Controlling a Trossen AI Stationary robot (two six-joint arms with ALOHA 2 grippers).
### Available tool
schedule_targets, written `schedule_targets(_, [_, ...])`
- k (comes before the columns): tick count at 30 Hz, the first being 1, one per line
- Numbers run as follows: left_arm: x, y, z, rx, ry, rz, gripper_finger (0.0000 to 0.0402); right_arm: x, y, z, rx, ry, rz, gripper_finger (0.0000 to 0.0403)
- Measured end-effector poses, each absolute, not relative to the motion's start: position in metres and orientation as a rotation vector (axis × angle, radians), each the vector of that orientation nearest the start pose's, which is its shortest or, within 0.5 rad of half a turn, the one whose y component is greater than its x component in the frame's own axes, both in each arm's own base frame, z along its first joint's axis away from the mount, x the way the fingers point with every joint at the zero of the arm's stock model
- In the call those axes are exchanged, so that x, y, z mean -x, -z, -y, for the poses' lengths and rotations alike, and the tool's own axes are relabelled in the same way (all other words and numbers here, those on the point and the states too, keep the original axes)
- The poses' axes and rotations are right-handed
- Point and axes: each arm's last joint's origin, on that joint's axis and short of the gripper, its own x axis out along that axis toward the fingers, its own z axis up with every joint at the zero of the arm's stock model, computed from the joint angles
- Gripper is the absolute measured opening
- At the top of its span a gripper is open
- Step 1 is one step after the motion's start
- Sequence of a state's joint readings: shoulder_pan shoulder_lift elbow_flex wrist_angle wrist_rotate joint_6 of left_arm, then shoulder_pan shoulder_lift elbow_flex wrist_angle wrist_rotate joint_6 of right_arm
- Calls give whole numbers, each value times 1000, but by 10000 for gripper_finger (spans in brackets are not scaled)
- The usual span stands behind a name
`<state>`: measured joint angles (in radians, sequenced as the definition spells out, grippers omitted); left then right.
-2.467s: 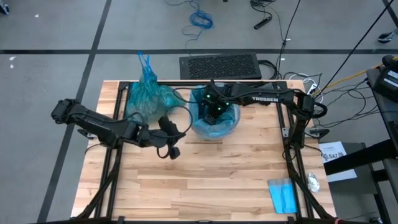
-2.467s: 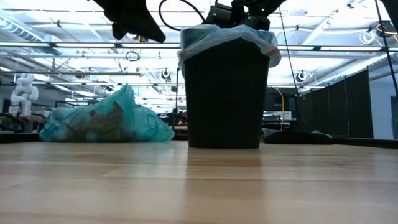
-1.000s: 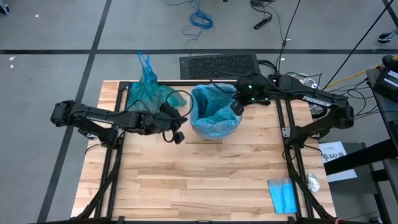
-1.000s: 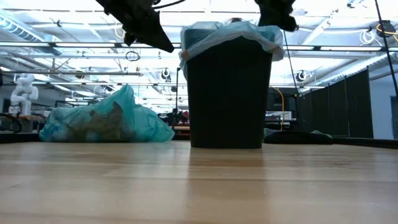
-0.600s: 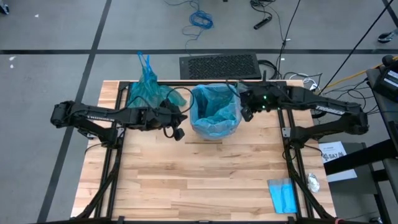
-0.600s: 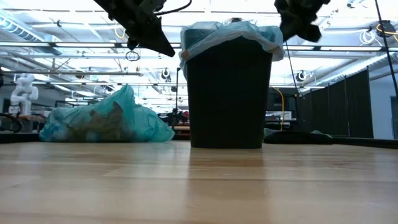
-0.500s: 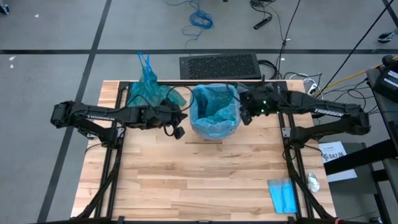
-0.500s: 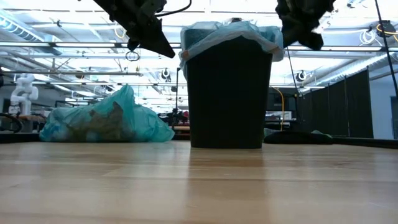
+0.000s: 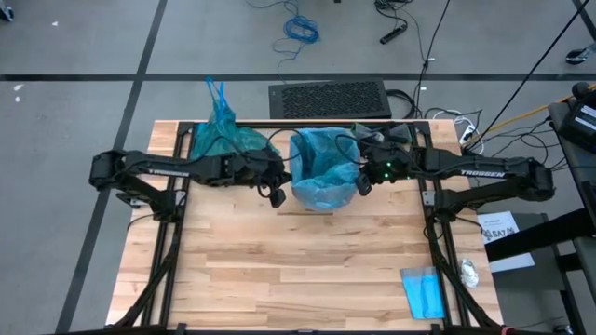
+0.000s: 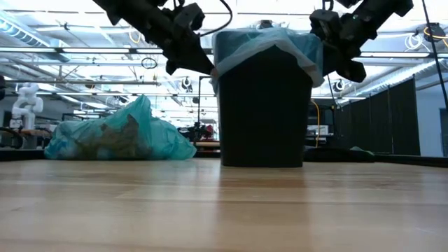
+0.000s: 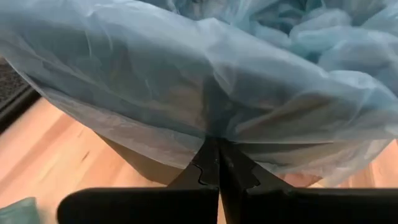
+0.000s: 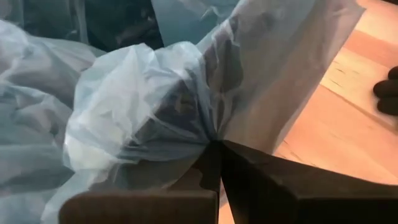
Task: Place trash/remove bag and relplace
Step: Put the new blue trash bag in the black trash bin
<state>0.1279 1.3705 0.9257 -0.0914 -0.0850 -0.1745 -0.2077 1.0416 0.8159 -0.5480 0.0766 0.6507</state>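
Both arms have closed in on the black bin (image 10: 264,105) since earlier. Left gripper (image 9: 276,194) and right gripper (image 9: 364,183) sit pinched shut against the pale blue liner (image 9: 322,167) overhang at opposite rim sides. Liner: thin, soft, slippery; grasp bunched overhang. Filled teal bag (image 9: 220,137) rests beside bin.

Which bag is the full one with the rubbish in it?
Find the black bin at the back middle of the wooden table. The full bag lies on the table beside it, toward the left arm's side. It is tied with a knot on top and lumpy with brown scraps, unlike the paler liner stretched over the bin.
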Motion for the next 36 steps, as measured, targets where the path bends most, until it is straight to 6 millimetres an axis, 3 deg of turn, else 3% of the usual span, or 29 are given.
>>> schedule_targets(8, [-295,-261,-43,187,-260,-516,1,-200,-269,45,-663,512,-649,0])
schedule_targets(20, [-266,-276,-35,196,-259,-594,1,-171,-287,44,-651,599,-556,0])
schedule_targets(29, [-266,-279,-38,201,-291,-564,1,-165,-305,86,-632,617,-332,0])
schedule_targets(36, [-266,-279,-38,203,-291,-565,1,-176,-292,119,-693,544,-366,0])
